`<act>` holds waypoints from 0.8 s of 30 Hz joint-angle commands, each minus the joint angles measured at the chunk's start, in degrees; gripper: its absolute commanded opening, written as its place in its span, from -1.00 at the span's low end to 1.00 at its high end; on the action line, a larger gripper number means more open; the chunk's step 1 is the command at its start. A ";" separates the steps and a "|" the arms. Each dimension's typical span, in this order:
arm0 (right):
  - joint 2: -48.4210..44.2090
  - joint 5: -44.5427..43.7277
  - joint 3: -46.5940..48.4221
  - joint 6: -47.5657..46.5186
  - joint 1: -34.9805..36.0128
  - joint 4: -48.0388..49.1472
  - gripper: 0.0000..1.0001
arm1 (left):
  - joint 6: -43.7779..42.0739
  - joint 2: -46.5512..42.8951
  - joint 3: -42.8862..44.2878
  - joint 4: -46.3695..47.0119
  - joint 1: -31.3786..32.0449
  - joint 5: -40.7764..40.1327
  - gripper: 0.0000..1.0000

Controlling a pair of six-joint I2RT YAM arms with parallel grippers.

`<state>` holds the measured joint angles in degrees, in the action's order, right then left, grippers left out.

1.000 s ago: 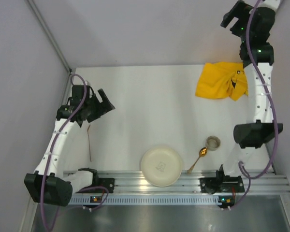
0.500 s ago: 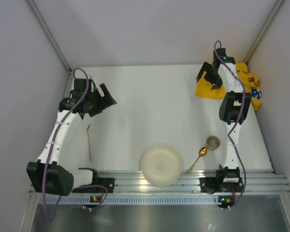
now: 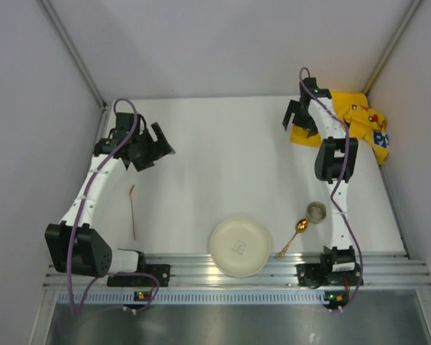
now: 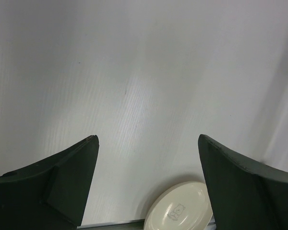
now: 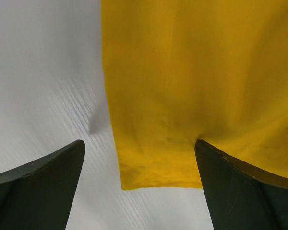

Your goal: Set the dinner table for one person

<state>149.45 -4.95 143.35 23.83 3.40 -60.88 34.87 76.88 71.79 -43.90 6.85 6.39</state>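
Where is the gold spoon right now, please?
In the top view, the gold spoon lies at the near right of the dinner table, between the cream plate and the small cup.

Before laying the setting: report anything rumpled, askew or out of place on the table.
The yellow printed cloth lies rumpled at the far right of the white tabletop. The round cream plate overlaps the near metal rail, and the gold spoon lies slanted, handle reaching that rail. Nothing looks spilled or broken.
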 commanded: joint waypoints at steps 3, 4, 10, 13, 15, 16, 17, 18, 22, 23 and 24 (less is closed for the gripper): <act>1.63 -3.48 2.73 -3.18 1.61 -1.96 0.64 | 1.43 0.99 2.13 1.01 0.09 -0.59 0.77; 1.90 -3.49 2.81 -3.44 1.70 -1.96 0.48 | 1.51 0.99 2.30 0.75 0.09 -0.68 0.76; 2.87 -2.60 2.46 -3.88 2.58 -2.84 -0.86 | 1.69 0.29 2.13 0.04 0.09 -1.56 0.76; 2.26 -1.64 1.67 -3.62 2.93 -2.93 -1.00 | 2.13 -0.24 1.34 0.13 0.09 -1.47 0.76; 1.82 -0.16 0.71 -2.83 3.02 -3.01 -1.00 | 2.48 -0.85 0.81 0.22 0.09 -1.21 0.75; 0.86 0.55 0.27 -2.57 3.10 -2.93 -1.00 | 2.65 -1.20 0.37 0.22 0.09 -1.21 0.75; 0.24 1.34 -1.04 -1.70 3.19 -2.32 -1.00 | 2.66 -1.47 0.20 0.13 0.09 -1.12 0.75; -1.86 4.04 -2.01 -1.16 3.72 -1.53 -1.00 | 2.74 -2.17 0.02 0.13 0.09 -1.12 0.75; -8.88 11.71 -7.11 4.27 7.75 4.71 -1.00 | 2.39 -4.54 -1.30 0.22 0.09 -2.00 0.75; -9.87 12.33 -6.68 8.73 9.16 6.63 -1.00 | 2.31 -4.98 -1.65 0.22 0.09 -2.26 0.75; -10.83 13.12 -6.59 11.12 12.48 8.05 -1.00 | 2.30 -5.77 -1.91 0.22 0.09 -2.52 0.76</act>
<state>146.02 0.30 136.79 26.20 7.42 -58.76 36.77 74.59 70.54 -44.16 6.85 4.91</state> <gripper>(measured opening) 0.014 0.879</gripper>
